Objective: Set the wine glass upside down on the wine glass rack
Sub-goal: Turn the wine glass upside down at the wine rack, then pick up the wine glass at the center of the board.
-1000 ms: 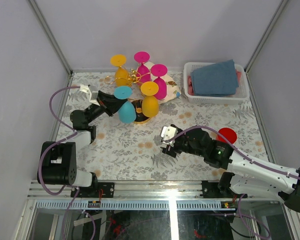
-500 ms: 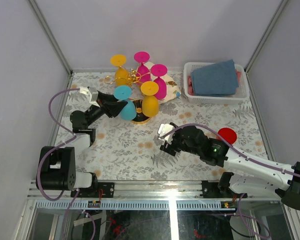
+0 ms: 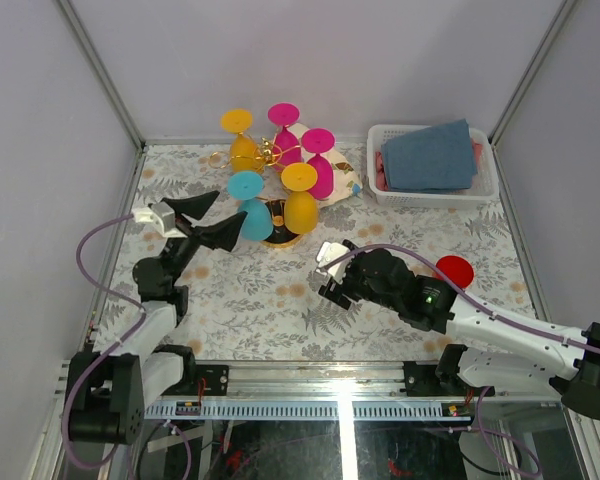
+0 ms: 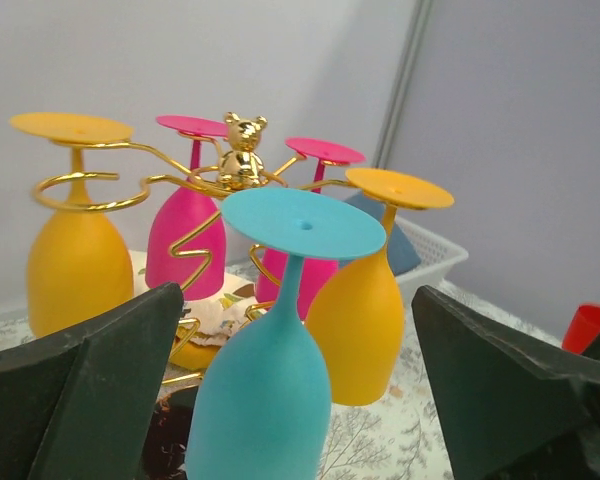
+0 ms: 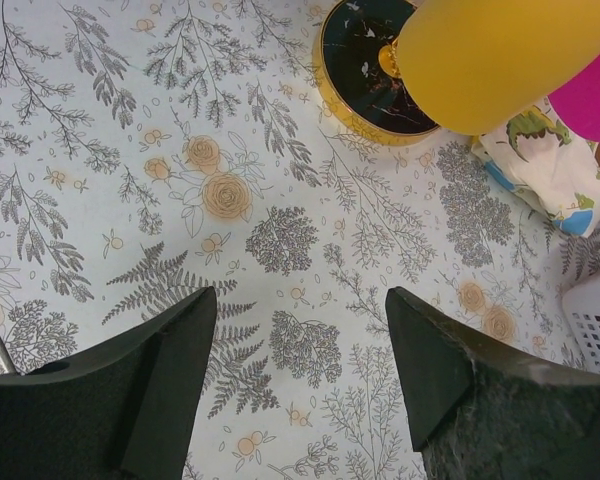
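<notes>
Turquoise wine glass point(image 3: 251, 216) is upside down at the gold rack's point(image 3: 269, 152) 7 o'clock; left claw point(image 3: 229, 210), clenched before, now released; right claw point(image 3: 329, 274) spread.

Pale grey panel walls point(image 3: 330, 60) and aluminium posts point(image 3: 100, 72) enclose a white tabletop printed with ferns and flowers point(image 3: 270, 300); glare point(image 3: 345, 400) streaks the metal rail point(image 3: 280, 376) at 6 o'clock.

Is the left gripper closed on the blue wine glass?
No, the left gripper stands wide open, with gaps on both sides of the blue wine glass.
</notes>
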